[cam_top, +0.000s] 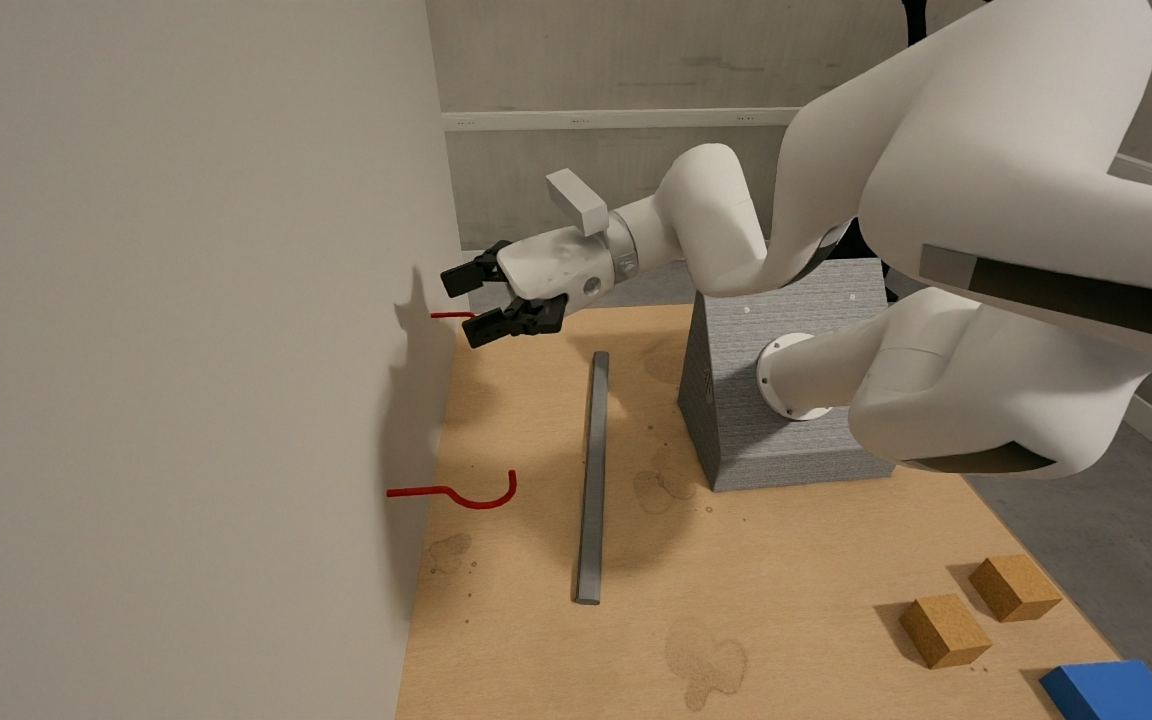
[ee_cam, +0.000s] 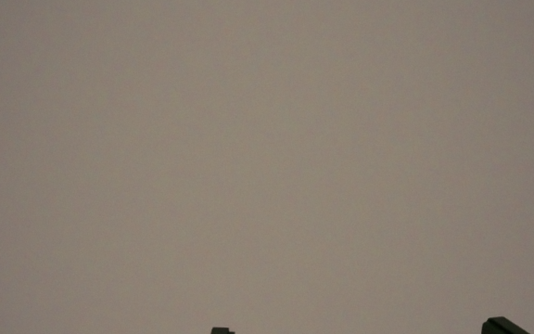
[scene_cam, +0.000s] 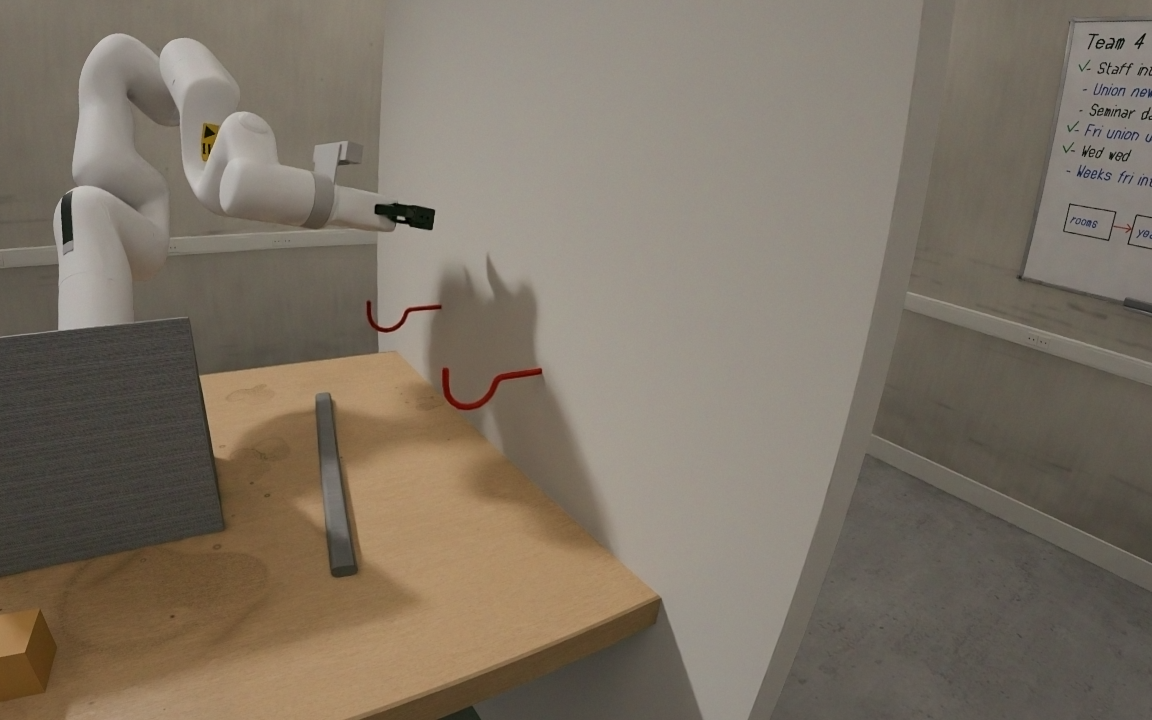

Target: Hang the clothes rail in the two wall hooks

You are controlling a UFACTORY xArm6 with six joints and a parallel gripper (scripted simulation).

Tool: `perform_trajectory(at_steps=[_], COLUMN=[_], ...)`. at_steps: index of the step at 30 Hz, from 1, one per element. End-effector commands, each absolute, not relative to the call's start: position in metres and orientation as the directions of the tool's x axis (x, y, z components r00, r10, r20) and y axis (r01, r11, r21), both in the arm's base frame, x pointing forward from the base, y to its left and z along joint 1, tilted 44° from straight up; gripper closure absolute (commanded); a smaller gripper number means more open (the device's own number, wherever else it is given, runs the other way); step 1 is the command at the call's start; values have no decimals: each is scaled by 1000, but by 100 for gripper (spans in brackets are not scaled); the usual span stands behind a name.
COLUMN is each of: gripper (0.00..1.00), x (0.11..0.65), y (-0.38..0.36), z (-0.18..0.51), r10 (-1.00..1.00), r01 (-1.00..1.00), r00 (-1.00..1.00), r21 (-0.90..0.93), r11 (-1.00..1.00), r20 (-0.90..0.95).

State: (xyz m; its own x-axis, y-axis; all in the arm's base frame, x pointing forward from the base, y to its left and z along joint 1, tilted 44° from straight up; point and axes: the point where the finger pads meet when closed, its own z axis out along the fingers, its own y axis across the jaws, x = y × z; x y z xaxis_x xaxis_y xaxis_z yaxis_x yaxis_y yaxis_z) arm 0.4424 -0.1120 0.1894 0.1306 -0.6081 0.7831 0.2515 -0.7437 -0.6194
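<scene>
The grey clothes rail [cam_top: 593, 474] [scene_cam: 335, 481] lies flat on the wooden table [cam_top: 786, 573] [scene_cam: 473, 573], roughly parallel to the wall. Two red hooks stick out of the white wall [cam_top: 177, 313] [scene_cam: 652, 268]: the near hook [cam_top: 473, 497] [scene_cam: 477, 390] and the far hook [cam_top: 451, 315] [scene_cam: 396, 317]. My gripper [cam_top: 464, 306] [scene_cam: 419, 215] is open and empty. It points at the wall, high above the table, just above the far hook. The wrist view shows only bare wall [ee_cam: 267, 153] and the two fingertips at the bottom edge.
A grey block [cam_top: 777, 420] [scene_cam: 70, 438] holds the arm's base beside the rail. Two brown cubes, one [cam_top: 942, 631] [scene_cam: 9, 655] beside the other [cam_top: 1014, 586], and a blue block [cam_top: 1113, 691] sit at the table's near corner.
</scene>
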Motion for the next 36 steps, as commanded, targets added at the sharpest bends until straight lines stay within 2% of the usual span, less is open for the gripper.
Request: perform_trajectory(at_steps=[1,17,36], gripper=[0,0,0], x=[443,443,423], y=[-113,-113,-63], z=[190,190,144], r10=[-607,-607,-364], r01=[252,252,402], r00=[128,128,362], r21=[-618,-618,-497], r11=[-745,-745,-769], r20=[784,784,858])
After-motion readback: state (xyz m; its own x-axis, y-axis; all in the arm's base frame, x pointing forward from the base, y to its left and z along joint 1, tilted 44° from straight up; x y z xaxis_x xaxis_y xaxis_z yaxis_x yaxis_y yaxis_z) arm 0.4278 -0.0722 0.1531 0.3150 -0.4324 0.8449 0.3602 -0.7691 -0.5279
